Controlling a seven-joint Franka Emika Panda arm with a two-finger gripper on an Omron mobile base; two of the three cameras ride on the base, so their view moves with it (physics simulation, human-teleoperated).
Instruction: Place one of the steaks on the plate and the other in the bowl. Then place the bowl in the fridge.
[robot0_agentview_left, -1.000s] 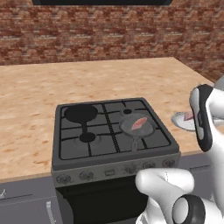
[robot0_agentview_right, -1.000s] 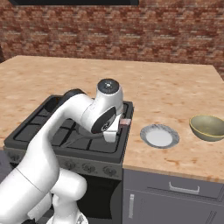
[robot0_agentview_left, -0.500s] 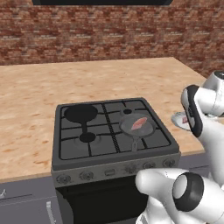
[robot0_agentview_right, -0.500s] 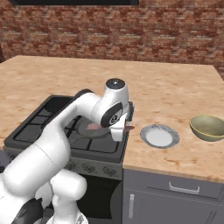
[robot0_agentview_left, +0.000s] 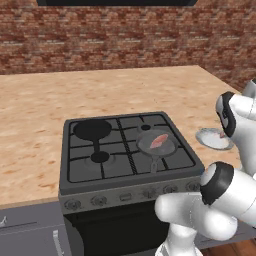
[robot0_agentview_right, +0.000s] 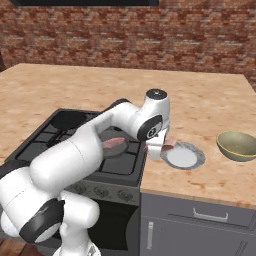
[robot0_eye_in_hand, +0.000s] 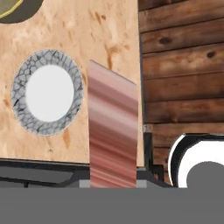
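Gripper (robot0_agentview_right: 161, 148) w/ steak (robot0_eye_in_hand: 113, 127) beside bare plate (robot0_agentview_right: 198, 161).

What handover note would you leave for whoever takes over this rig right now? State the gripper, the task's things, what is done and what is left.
Gripper: shut on one flat pinkish-red steak, beside the small round speckled-rim plate, not yet over it.
Second steak: in the grey metal frying pan on the stove.
Olive-tan bowl: empty, on the counter right of the plate.
Done: one steak lifted.
Left: steak onto plate, other steak into bowl, bowl into fridge.
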